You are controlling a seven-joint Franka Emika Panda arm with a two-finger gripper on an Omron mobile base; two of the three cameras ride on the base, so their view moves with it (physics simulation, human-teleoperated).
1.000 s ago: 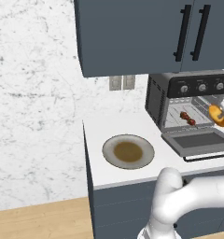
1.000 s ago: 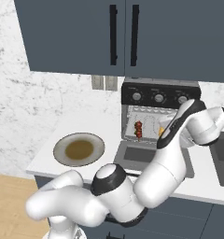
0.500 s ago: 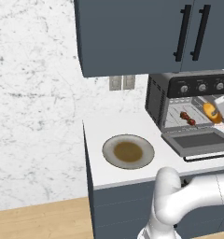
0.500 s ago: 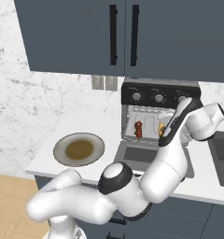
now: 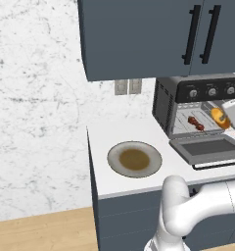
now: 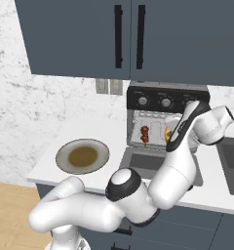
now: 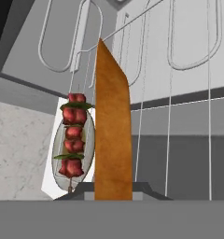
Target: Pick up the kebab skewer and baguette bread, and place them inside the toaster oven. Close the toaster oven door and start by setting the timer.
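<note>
The pincer (image 6: pixel 173 138), pinching the bread (image 5: pixel 219 117), reaches from the raised arm over the dropped door (image 5: pixel 207 148) into the oven (image 5: pixel 198 105). The skewer (image 5: pixel 196 123) already lies on the rack at nine o'clock of the loaf. Next, I judge: lower, release, withdraw before shutting the door.

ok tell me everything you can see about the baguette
The baguette is a small stubby loaf with a smooth orange-golden crust, tapering to a point at its far end. It is held in the gripper at the open mouth of the toaster oven, above the wire rack, beside the kebab skewer already lying inside. It looks whole and not yet set down.
</note>
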